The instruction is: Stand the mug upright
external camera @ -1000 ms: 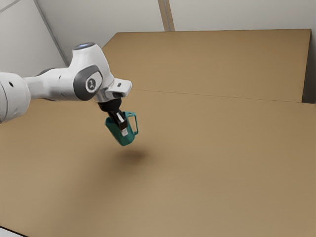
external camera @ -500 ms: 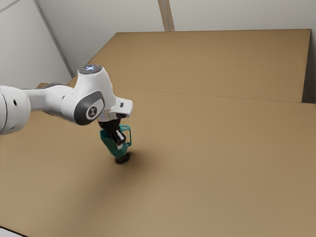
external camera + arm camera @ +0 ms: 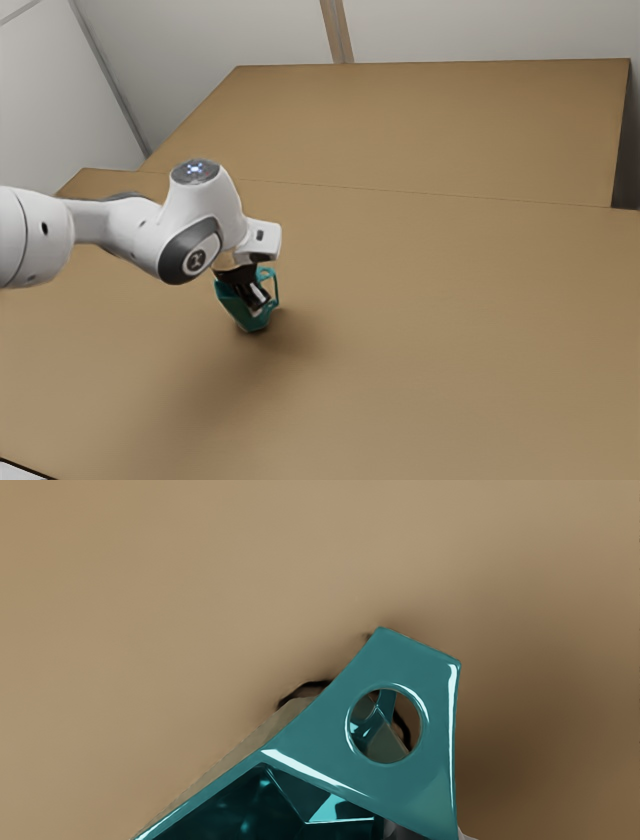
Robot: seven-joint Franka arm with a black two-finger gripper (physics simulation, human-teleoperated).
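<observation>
Gripper (image 3: 259,305) and mug (image 3: 233,304) have descended toward the table (image 3: 450,320). Jaws closed on the mug's wall, a finger either side; mug tilted.

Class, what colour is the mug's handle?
The handle is teal, seen best in the wrist view.

Looks like an indoor robot lab or test room; hard to pin down further. Judged so from a white seven-joint Franka arm (image 3: 130,224), reaching in from nine o'clock in the exterior view over a plain tan tabletop (image 3: 450,330). Enclosed by pale grey walls (image 3: 480,30), with a brown wall strip (image 3: 338,30) at twelve o'clock.
</observation>
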